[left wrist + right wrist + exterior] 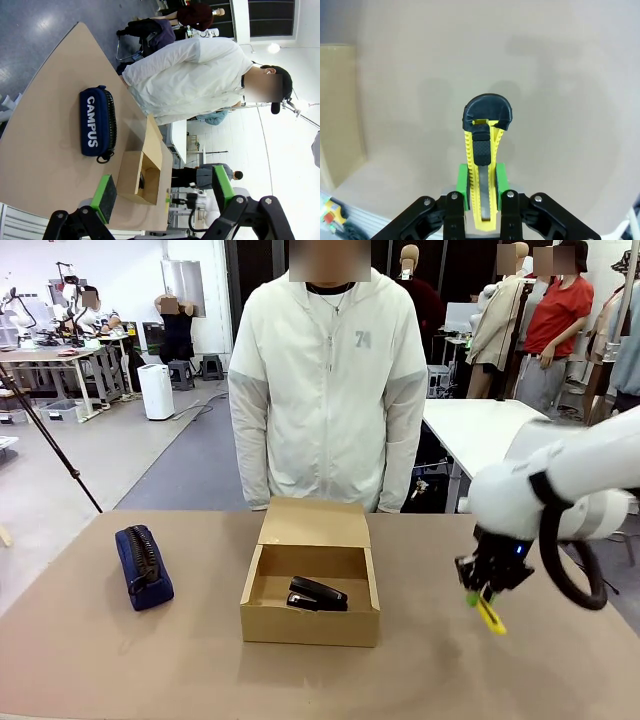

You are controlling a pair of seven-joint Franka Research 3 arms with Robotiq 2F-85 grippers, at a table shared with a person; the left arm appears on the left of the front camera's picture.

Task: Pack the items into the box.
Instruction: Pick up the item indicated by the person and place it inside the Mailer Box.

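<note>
The open brown cardboard box [310, 625] sits mid-table with its flap lid [314, 523] up toward the person; the black stapler [317, 594] lies inside it. The dark navy zippered pouch [143, 566] rests on the table to the left, seen again as the pouch [98, 123] with its white lettering. My right gripper [482, 596] hangs above the table right of the box, shut on the yellow-and-black utility knife [490, 615]. The right gripper [481, 182] pinches the knife [483, 170] between its green pads. My left gripper [162, 187] stands open above the table, and the box [140, 175] lies beyond it.
A person in a white jacket [328, 380] stands at the far edge behind the box, hands down. Bare tabletop [120, 660] stretches in front of the pouch and box, and also between the box and my right gripper.
</note>
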